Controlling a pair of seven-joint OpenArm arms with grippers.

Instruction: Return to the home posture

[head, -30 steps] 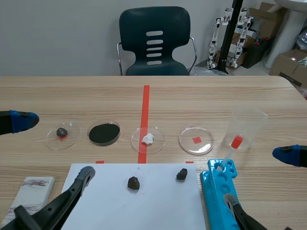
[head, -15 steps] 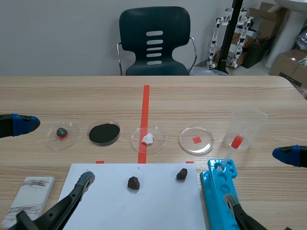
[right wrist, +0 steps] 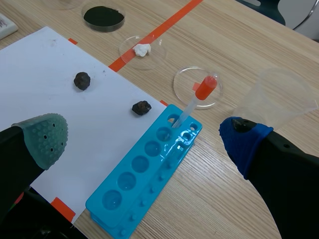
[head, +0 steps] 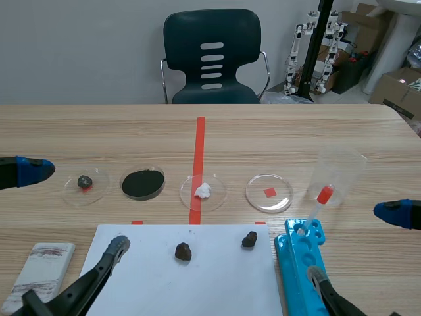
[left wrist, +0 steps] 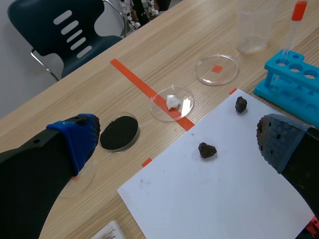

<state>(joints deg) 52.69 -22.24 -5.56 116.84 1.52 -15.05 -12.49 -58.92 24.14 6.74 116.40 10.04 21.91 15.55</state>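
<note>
Left gripper (head: 79, 205) hangs well above the near left of the table (head: 131, 131) with its fingers spread wide and nothing between them. One blue pad sits out by the table's left edge and one grey pad over the left corner of the white sheet of paper (head: 217, 276). A grey-white block (head: 43, 262) lies under this arm, just left of the paper.

Beyond the paper runs a row of four clear dishes. From the left, the first dish (head: 85, 184) holds a dark lump, the second (head: 143, 183) a disc of black powder, the third (head: 202, 189) a white lump and sits on the red tape line, and the fourth (head: 269, 193) is over a small red square. On the paper lie two dark lumps (head: 183, 251), well apart from each other.

A blue rack (head: 296, 270) lies just beside the paper's right edge, with a red-bulbed dropper (head: 324, 195) standing in its far end. A clear plastic cup (head: 342, 168) stands upright beyond it.

Right gripper (head: 351, 243) hovers well above the table at the near right, its fingers likewise wide apart and holding nothing, straddling the rack.
</note>
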